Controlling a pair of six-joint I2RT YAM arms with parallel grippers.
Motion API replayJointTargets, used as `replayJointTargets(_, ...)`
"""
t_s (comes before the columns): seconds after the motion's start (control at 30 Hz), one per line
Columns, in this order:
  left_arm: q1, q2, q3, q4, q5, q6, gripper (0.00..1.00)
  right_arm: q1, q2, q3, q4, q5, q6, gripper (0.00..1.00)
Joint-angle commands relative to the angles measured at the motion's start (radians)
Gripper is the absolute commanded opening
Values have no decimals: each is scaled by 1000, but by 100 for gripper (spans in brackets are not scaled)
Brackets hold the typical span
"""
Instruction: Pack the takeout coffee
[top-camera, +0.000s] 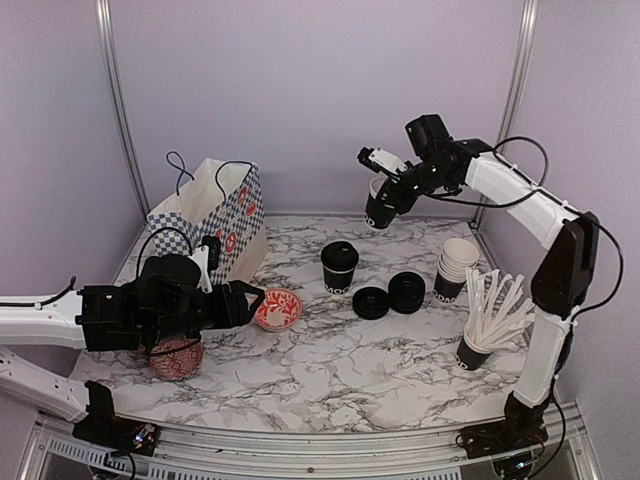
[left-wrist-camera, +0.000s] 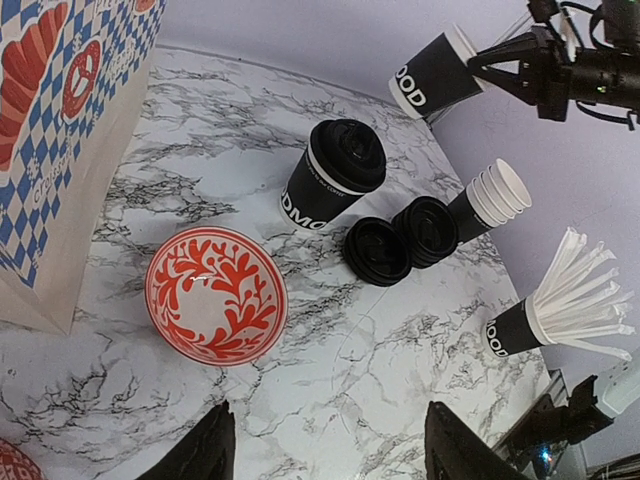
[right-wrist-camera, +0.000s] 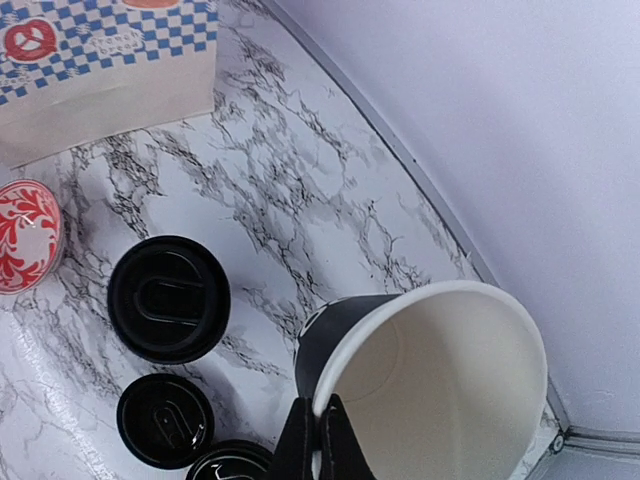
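Note:
One takeout coffee (top-camera: 339, 266), a black cup with its lid on, stands upright mid-table; it also shows in the left wrist view (left-wrist-camera: 335, 172) and from above in the right wrist view (right-wrist-camera: 168, 297). My right gripper (top-camera: 392, 190) is shut on the rim of a lidless black cup (top-camera: 383, 205) and holds it tilted in the air over the back of the table. In the right wrist view the two fingertips (right-wrist-camera: 321, 430) pinch the cup's white rim (right-wrist-camera: 440, 390), and its cream inside is bare. My left gripper (left-wrist-camera: 328, 425) hangs open over bare marble near a red bowl (left-wrist-camera: 216, 294).
A checkered paper bag (top-camera: 215, 215) stands at the back left. Loose black lids (top-camera: 372, 301) lie right of the lidded cup, and a stack of empty cups (top-camera: 458, 266) stands beyond them. A cup of white straws (top-camera: 490, 325) is at the right, a second red bowl (top-camera: 176, 358) under the left arm.

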Motion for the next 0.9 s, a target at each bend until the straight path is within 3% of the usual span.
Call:
replayJointTargets(0.0, 9, 9, 48, -3, -62, 80, 66, 119, -188, -121, -3, 13, -86, 0)
replayJointTargets(0.27, 56, 6, 74, -61, -119, 99, 69, 456, -452, -491, -66, -73, -256, 0)
replayJointTargets(0.43, 74, -6, 81, -76, -120, 106, 69, 622, -481, -697, 15, 0, -276, 0)
replayJointTargets(0.67, 80, 3, 78, -83, -105, 99, 70, 726, -425, -781, 86, 35, -300, 0)
replayJointTargets(0.87, 81, 4, 64, -84, -96, 82, 70, 742, -408, -809, 115, 2, -283, 0)
